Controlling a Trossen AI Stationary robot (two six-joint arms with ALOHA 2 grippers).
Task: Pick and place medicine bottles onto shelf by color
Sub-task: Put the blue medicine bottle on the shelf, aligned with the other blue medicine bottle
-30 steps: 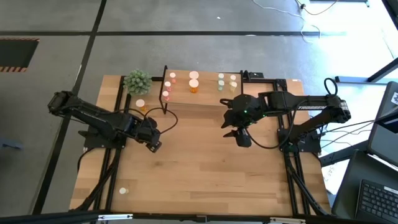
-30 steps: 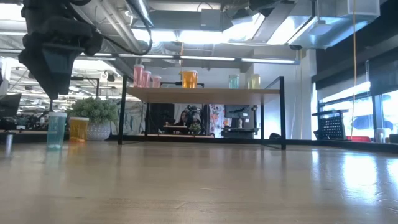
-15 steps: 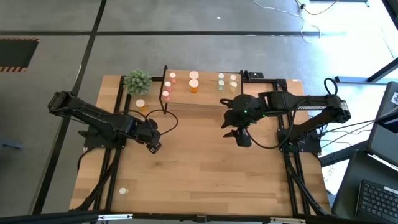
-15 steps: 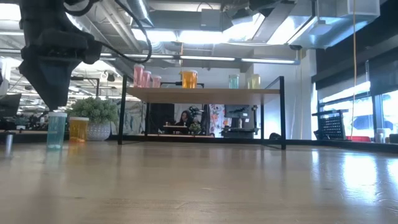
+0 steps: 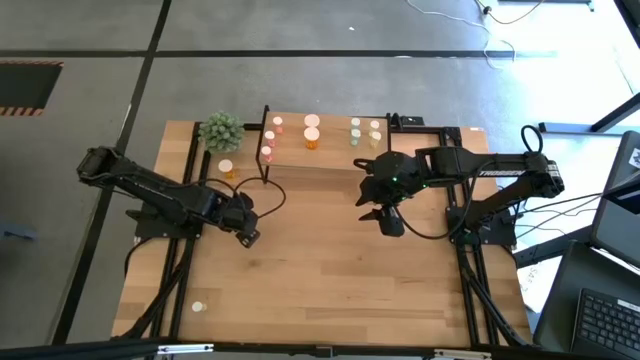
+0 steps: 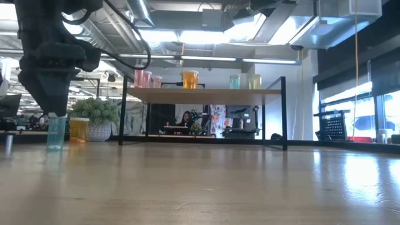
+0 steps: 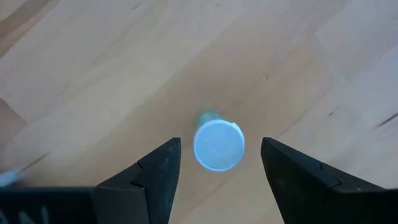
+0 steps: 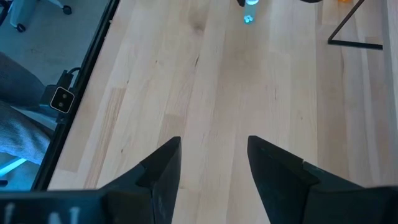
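Observation:
A pale green bottle [image 7: 218, 145] with a pale cap stands upright on its base on the wooden table [image 5: 330, 260]. My left gripper [image 7: 221, 163] hangs right above it, pointing steeply down, open, with one finger on either side of the cap and clear of it. In the low view the gripper [image 6: 51, 107] comes down onto the bottle [image 6: 55, 132]. On the shelf [image 5: 320, 158] stand pink [image 6: 144, 77], orange [image 6: 190, 79] and pale green-yellow bottles [image 6: 244, 81]. My right gripper [image 5: 388, 220] waits open, high over the table's middle.
An orange bottle [image 6: 79, 129] and a spiky potted plant [image 5: 220, 130] stand near the shelf's left end. One small bottle [image 5: 198, 307] stands near the table's front left corner. The shelf's black leg [image 8: 348, 31] rises to the right of the green bottle.
My left gripper has come down toward the pale green bottle, its fingers still open. The bottle has stayed where it was.

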